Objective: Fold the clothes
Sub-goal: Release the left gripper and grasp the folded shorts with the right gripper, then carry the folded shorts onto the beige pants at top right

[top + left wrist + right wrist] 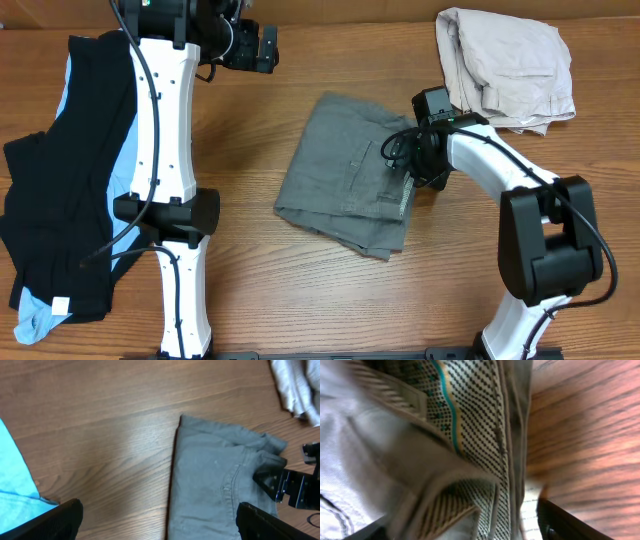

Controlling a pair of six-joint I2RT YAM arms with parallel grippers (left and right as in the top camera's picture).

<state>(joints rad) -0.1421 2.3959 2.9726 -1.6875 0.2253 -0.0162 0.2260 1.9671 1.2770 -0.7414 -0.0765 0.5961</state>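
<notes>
The grey shorts (pixel 340 170) lie folded in the middle of the table. My right gripper (pixel 405 178) is at their right edge, by the waistband. In the right wrist view the waistband's patterned inner lining (pixel 460 420) fills the space between the wide-apart fingers (pixel 465 530), so the jaws are open around the fabric. My left gripper (pixel 262 45) is open and empty, raised over the table's far side. In its wrist view (pixel 160 520) it looks down on the grey shorts' left edge (pixel 210 485).
Black shorts (pixel 60 170) lie on a light-blue garment (pixel 35 320) at the far left, and the blue also shows in the left wrist view (pixel 12 475). Beige shorts (pixel 505 60) lie folded at the back right (pixel 300 385). The wooden table (pixel 250 250) is bare in front.
</notes>
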